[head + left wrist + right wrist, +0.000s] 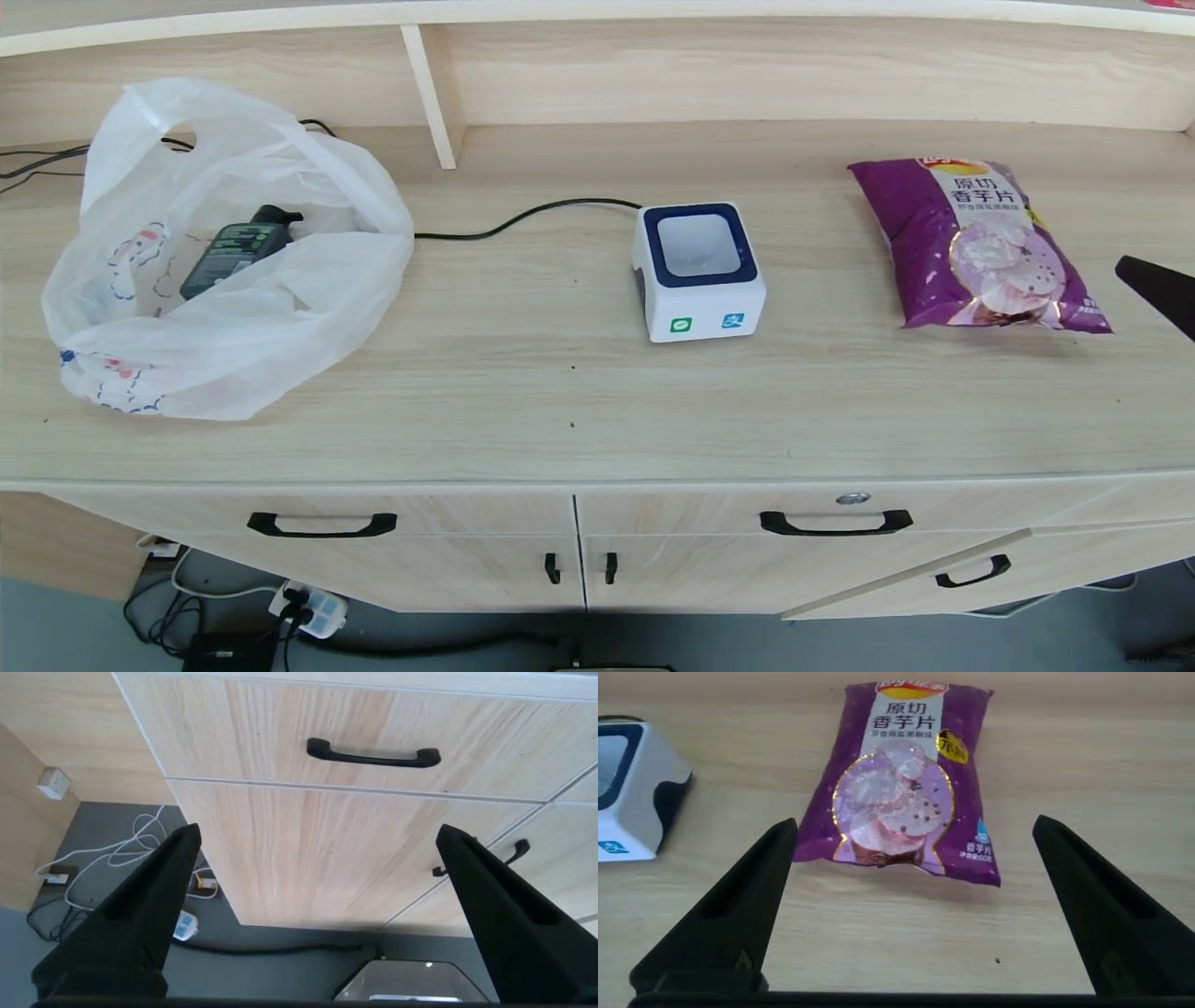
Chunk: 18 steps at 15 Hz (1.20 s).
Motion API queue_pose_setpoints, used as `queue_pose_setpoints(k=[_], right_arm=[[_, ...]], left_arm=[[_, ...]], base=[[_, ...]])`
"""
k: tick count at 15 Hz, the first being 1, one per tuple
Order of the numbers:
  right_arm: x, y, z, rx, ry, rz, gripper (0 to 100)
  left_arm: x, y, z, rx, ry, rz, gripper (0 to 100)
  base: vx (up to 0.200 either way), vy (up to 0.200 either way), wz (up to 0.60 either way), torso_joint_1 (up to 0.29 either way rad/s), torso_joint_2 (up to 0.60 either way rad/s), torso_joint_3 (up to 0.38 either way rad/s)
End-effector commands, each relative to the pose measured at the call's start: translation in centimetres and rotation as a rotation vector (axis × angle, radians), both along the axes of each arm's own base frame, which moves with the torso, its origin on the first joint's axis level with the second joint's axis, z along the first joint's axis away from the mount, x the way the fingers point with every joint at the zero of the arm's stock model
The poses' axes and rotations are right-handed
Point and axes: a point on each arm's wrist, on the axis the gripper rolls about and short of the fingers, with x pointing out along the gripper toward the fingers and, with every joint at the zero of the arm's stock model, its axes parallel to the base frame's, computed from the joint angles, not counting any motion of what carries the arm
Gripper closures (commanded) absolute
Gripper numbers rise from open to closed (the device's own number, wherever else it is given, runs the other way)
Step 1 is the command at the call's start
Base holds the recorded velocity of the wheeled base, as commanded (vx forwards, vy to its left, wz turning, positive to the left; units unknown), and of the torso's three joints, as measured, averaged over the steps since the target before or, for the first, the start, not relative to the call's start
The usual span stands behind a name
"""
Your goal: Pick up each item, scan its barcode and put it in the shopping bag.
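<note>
Facing cabinet drawers (280, 728), the left gripper (318, 833) gapes wide, empty; far left of the equally wide, empty right gripper (915, 823) sits the shopping bag (280, 308) holding a dark bottle (233, 250), the barcode scanner (698, 271) nearer, the purple chip packet (976, 247) just ahead.

A dark bottle (238, 250) lies inside the shopping bag (280, 308), its lower end veiled by white plastic, its label too small to read; the black cable (523, 217) from the scanner (698, 271) vanishes behind the bag. One finger (1158, 285) of the right claw (915, 826) juts in at the head view's right edge, the rest cut off; the right wrist view crops the scanner at its edge; the chip bag (976, 247) shows its face alone, its underside pressed to the worktop (560, 401).
</note>
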Motion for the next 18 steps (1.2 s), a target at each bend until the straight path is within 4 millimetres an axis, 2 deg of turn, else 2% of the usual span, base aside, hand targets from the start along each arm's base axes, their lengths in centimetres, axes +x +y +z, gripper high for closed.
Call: queue_pose_setpoints(k=[1, 2, 3, 5, 7, 9, 14, 18], right_arm=[[4.5, -0.9, 0.7, 0.000, 0.036, 0.010, 0], [5.5, -1.0, 1.3, -0.002, 0.027, 0.018, 0], [8.0, -1.0, 2.0, -0.005, 0.022, 0.035, 0], [10.2, -0.1, 2.7, -0.011, 0.016, 0.079, 0], [11.2, 0.8, 2.9, -0.022, 0.054, 0.106, 0], [12.0, 0.7, 1.8, -0.036, 0.114, 0.098, 0], [14.6, 0.5, 2.2, -0.029, 0.171, 0.096, 0], [15.4, 0.6, 2.3, -0.029, 0.192, 0.101, 0]], left_arm=[[0.0, 0.0, 0.0, -0.001, 0.000, 0.000, 0], [0.0, 0.0, 0.0, -0.001, 0.000, 0.000, 0], [0.0, 0.0, 0.0, 0.001, 0.000, 0.000, 0], [0.0, 0.0, 0.0, 0.001, 0.000, 0.000, 0], [0.0, 0.0, 0.0, -0.001, -0.003, 0.000, 0], [0.0, 0.0, 0.0, -0.001, -0.003, 0.000, 0], [0.0, 0.0, 0.1, -0.004, -0.004, 0.000, 0], [0.0, 0.0, 0.1, -0.006, -0.006, 0.002, 0]], base=[[0.000, 0.000, 0.00, 0.000, 0.00, 0.000], [0.000, 0.000, 0.00, 0.000, 0.00, 0.000], [0.000, 0.000, 0.00, 0.000, 0.00, 0.000], [0.000, 0.000, 0.00, 0.000, 0.00, 0.000], [0.000, 0.000, 0.00, 0.000, 0.00, 0.000], [0.000, 0.000, 0.00, 0.000, 0.00, 0.000], [0.000, 0.000, 0.00, 0.000, 0.00, 0.000], [0.000, 0.000, 0.00, 0.000, 0.00, 0.000]])
